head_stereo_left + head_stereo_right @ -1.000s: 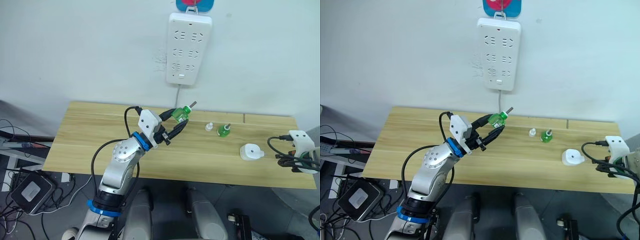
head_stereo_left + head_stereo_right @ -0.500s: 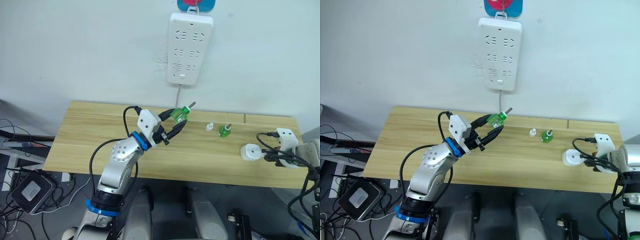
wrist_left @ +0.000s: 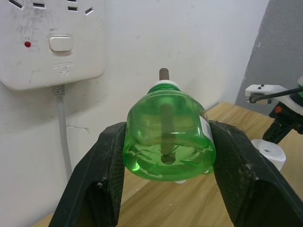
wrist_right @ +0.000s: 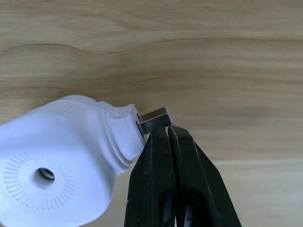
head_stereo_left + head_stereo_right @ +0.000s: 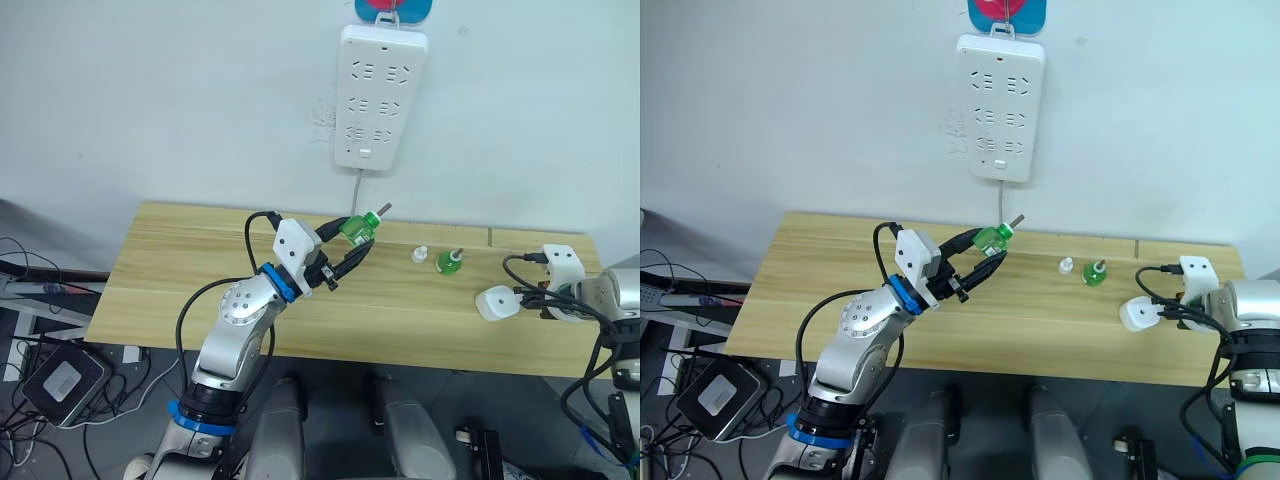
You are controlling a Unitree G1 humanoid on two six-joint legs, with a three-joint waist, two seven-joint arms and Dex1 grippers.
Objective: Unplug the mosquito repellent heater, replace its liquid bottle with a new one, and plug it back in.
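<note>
The left gripper (image 5: pixel 352 243) pinched the new bottle (image 5: pixel 356 229) aloft, uncapped. The right gripper's (image 4: pixel 166 131) fingers, pressed together against the heater (image 4: pixel 61 161) on the bench (image 5: pixel 400 300), were nudging it toward the middle.

A robotics test room or lab, set up plainly rather than lived in. A narrow light wooden surface (image 5: pixel 200 290) stands against a bare, slightly scuffed white wall (image 5: pixel 180 100), where a long white power strip (image 5: pixel 377 95) hangs from a blue and red hook (image 5: pixel 392 9). On the grey floor (image 5: pixel 50 240) beside the surface lie loose black cables (image 5: pixel 25 265) and a dark power adapter box (image 5: pixel 62 381).
</note>
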